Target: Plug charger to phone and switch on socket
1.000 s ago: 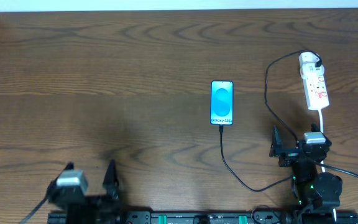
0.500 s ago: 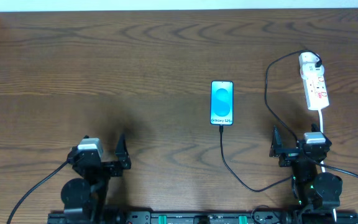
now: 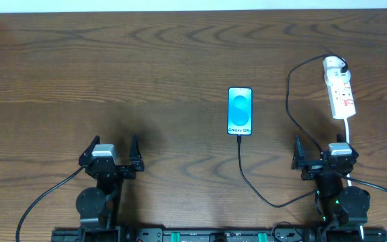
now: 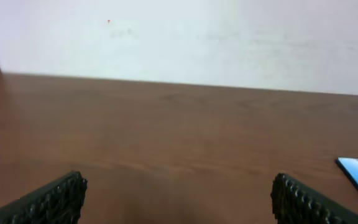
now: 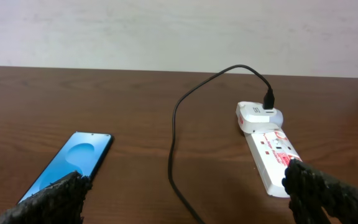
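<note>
We log the phone (image 3: 240,111) flat mid-table (image 3: 113,67), long axis near-to-far, lettered end toward the arms, the charger (image 3: 247,176) reaching that end. The socket (image 3: 340,91) lies far right, roughly parallel. Left gripper (image 3: 110,152) and right gripper (image 3: 323,154): jaws wide, empty.

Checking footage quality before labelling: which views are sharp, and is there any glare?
Overhead: sharp, evenly lit, phone text readable, no glare. Left wrist: soft all over, table grain smeared. Right wrist: clear on the power strip and cable.
</note>
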Controlling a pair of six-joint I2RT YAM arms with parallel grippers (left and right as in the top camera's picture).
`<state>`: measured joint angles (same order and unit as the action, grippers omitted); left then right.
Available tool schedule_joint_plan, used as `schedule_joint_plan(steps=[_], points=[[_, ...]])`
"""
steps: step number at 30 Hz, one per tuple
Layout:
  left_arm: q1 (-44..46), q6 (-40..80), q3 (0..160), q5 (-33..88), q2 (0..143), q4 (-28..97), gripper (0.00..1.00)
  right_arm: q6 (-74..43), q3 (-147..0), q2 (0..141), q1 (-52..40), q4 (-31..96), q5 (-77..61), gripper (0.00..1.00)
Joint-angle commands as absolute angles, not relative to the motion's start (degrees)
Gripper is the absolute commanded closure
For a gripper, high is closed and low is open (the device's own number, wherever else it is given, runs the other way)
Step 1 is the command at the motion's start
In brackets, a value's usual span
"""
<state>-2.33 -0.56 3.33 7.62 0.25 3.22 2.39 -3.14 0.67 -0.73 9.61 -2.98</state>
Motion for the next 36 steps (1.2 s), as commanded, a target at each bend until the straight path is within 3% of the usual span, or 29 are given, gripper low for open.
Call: schedule_joint_plan(steps=[1,5,11,36], points=[[-2.5,-5.1,2.0,8.1,0.1,0.7,0.05,3.3,-2.8,0.3,-1.1,9.6,-2.5,0.01],[-2.5,-6.0,0.2,8.1,0.1,-2.9,0.05,3.3,-2.8,0.3,-1.1,9.6,-2.5,0.01],[-2.5,-5.9,0.2,7.9,0.1,4.1,0.05,3.3,-2.8,0.3,-1.1,9.6,-2.5,0.01],[-2.6,-5.8,0.2,7.3,0.1,3.6,0.04,3.3,-2.8,0.3,-1.1,9.6,-2.5,0.01]])
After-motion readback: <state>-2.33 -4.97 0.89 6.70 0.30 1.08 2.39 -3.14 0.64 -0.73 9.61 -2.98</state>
